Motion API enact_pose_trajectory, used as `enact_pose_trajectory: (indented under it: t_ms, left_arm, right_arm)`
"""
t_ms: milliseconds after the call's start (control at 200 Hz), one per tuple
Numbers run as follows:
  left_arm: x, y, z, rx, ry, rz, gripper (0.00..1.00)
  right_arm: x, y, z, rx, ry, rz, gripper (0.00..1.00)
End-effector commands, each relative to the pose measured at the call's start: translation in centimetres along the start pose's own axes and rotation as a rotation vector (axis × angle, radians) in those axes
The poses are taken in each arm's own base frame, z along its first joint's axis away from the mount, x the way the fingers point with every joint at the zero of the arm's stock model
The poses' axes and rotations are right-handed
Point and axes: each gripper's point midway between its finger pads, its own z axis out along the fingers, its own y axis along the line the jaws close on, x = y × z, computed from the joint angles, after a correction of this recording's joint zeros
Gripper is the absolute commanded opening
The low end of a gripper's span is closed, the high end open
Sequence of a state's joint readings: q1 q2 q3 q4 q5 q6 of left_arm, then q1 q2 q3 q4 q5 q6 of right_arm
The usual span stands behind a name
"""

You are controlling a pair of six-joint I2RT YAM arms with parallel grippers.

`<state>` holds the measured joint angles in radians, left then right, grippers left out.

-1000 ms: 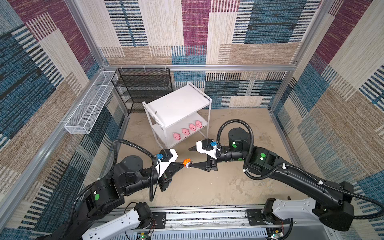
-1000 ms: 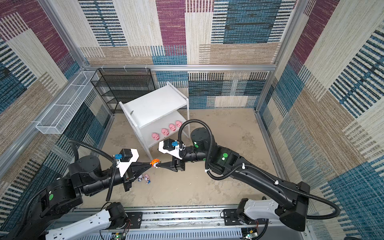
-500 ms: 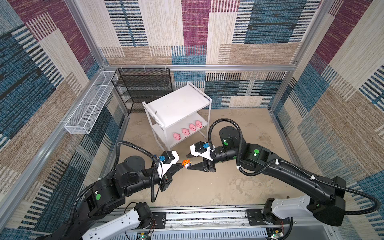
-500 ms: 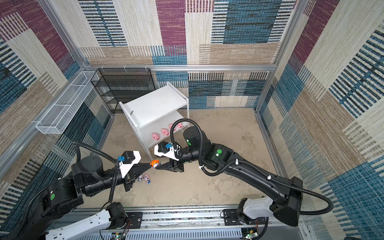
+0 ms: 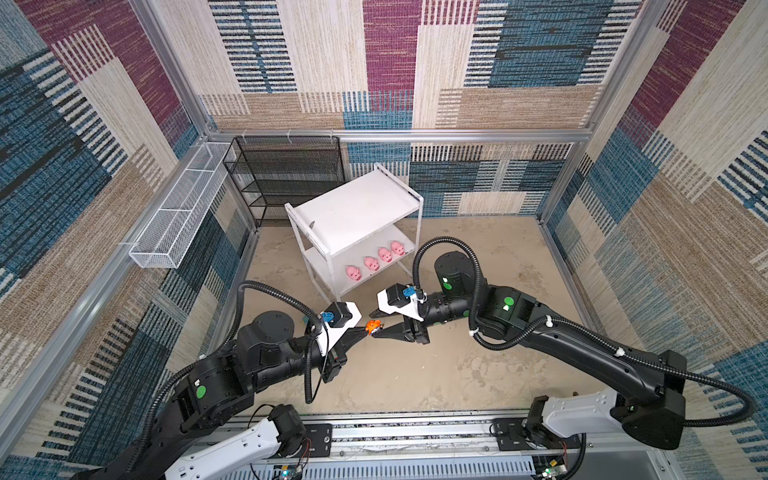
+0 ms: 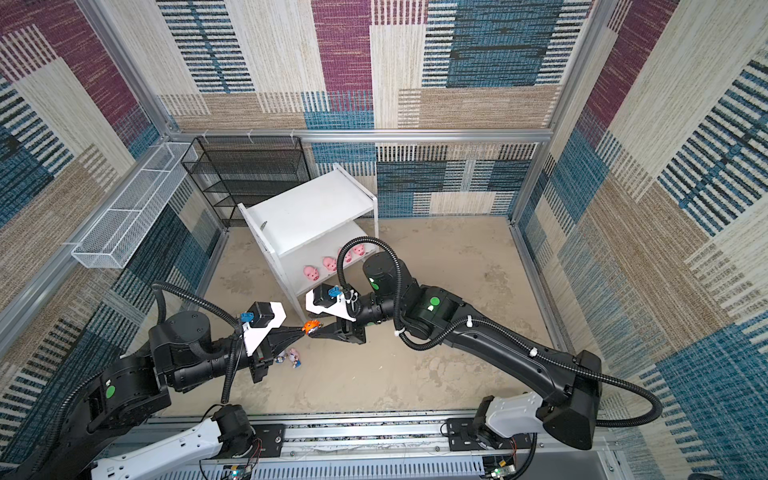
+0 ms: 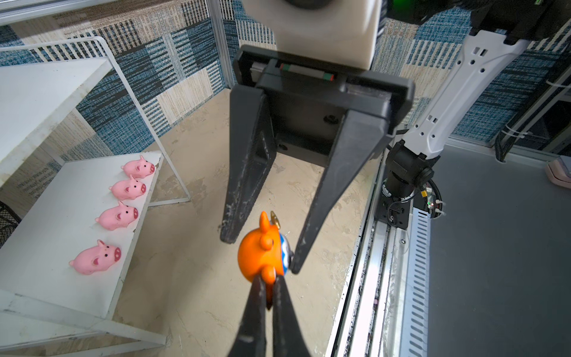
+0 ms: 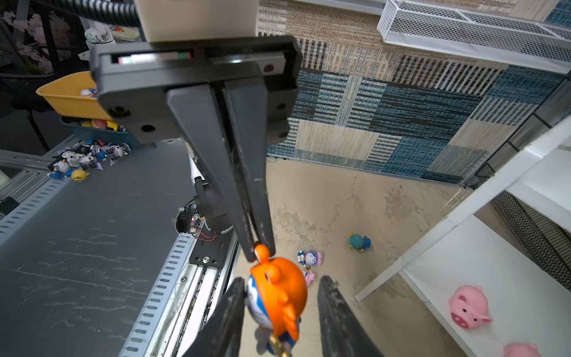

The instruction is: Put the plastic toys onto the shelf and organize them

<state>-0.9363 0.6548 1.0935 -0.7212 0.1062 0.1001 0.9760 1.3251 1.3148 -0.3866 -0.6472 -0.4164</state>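
1. Orange-hooded figurine point(image 7: 262, 256) hangs in the air between my two arms, above the counter point(image 5: 415, 374) and near the front leg of the shelf point(image 5: 357, 208)
2. My left tool point(image 7: 269, 279) is clamped tight on a small nub of the orange hood, its jaws nearly meeting
3. My right tool point(image 8: 282, 281) straddles the same toy from the opposite side at a narrow spread; one finger point(image 7: 309, 235) touches the blue-white face, and I see a gap between the other finger and the hood; whether it bears any of the weight I cannot tell
4. Below, three more small figurines lie loose on the counter: a teal-hooded one point(image 8: 358, 242), a white-blue one point(image 8: 310, 258) and a pink one point(image 8: 309, 276) half hidden behind the held toy
5. Further back, the white shelf stands at an angle; four pink pigs point(image 5: 371, 263) sit in a row near the open edge of its lower board, snouts toward my arms
6. Behind it I see the black mesh rack point(image 5: 291, 174) at the back wall and the white wire basket point(image 5: 178, 220) hung on the left wall
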Motion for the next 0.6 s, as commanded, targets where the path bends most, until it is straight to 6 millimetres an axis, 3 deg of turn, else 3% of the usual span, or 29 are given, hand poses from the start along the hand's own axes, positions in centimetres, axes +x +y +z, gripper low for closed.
enact_pose_trajectory:
  t_ms: [0, 255, 596]
  left_arm:
    - [-0.81, 0.27, 0.07, -0.014, -0.033, 0.009, 0.0]
    - [-1.01, 0.4, -0.05, -0.021, -0.036, 0.015, 0.0]
    - [-1.09, 0.63, -0.31, -0.035, -0.033, 0.02, 0.0]
  right_arm:
    - [-0.66, 0.17, 0.03, -0.013, -0.021, -0.026, 0.39]
    - [-0.28, 0.17, 0.29, -0.013, -0.005, -0.034, 0.37]
    - [-1.06, -0.75, 0.17, 0.039, -0.021, -0.068, 0.27]
